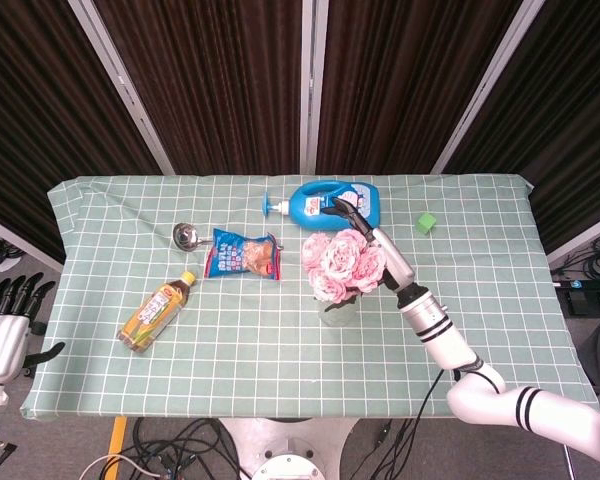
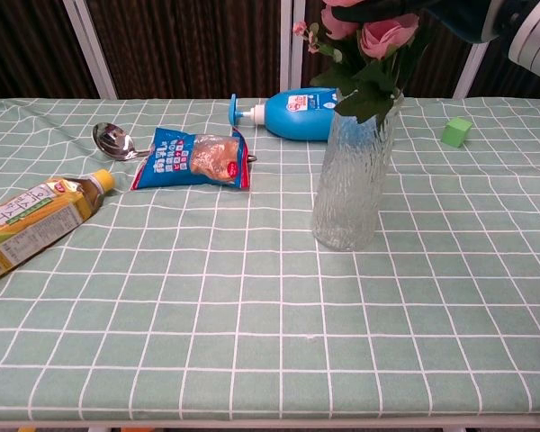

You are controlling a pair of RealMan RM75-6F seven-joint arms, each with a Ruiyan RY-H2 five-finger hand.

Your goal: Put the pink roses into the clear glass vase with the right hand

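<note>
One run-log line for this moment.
roses: stems in vase | right hand: beside blooms, grip unclear | left hand: off table, open

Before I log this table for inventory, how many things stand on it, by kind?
Bottles: 2, blue pump bottle, tea bottle
Snack bag: 1
Spoon: 1
Green block: 1
Glass vase: 1
Pink roses bunch: 1
Total: 7

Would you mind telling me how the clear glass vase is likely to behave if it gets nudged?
The clear glass vase is tall with a narrow base, so probably tippy. The pink roses bunched above its rim likely make it top-heavy. Being glass, it may break if it falls.
</note>
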